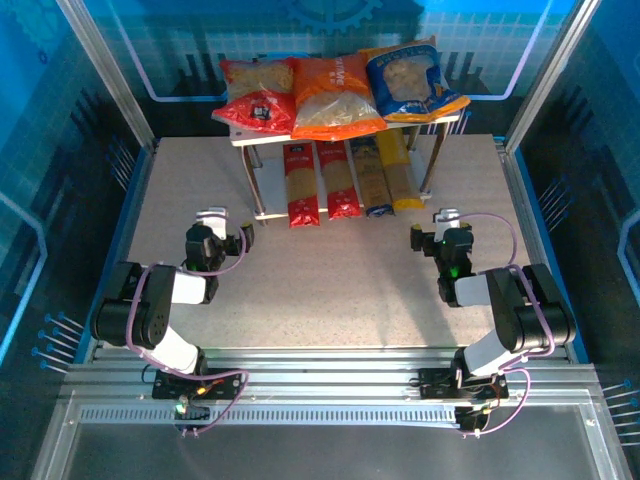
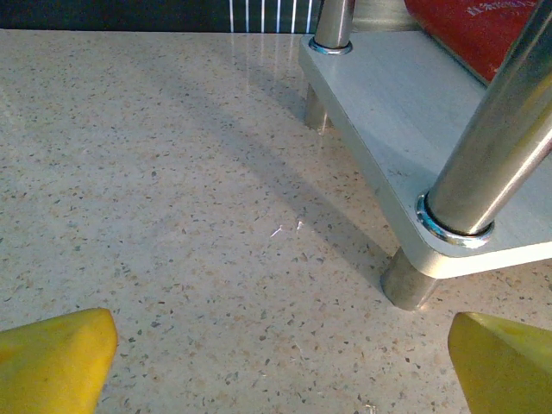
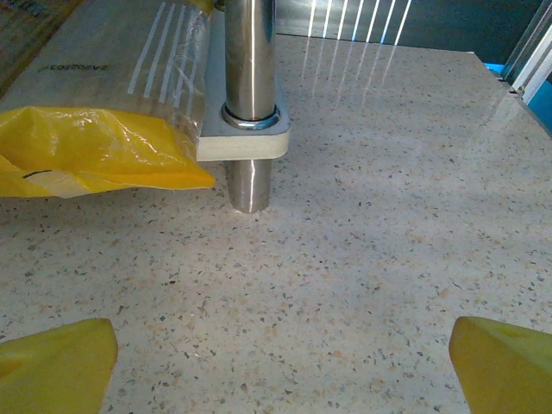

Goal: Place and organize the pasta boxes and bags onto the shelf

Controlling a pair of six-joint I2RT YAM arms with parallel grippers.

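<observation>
Pasta boxes (image 1: pixel 340 185) line the lower tier of the shelf (image 1: pixel 268 185), bags (image 1: pixel 335 95) on top. Task looks complete. Left gripper (image 1: pixel 225 232) and right gripper (image 1: pixel 440 235) spread, empty.

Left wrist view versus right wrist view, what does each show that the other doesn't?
Left wrist: a red pasta pack on the shelf, lower board. Right wrist: a yellow pasta pack poking past the board's front edge. Both: a shelf corner with its metal leg, the speckled table, and yellow fingertips of the open left gripper or right gripper.
</observation>
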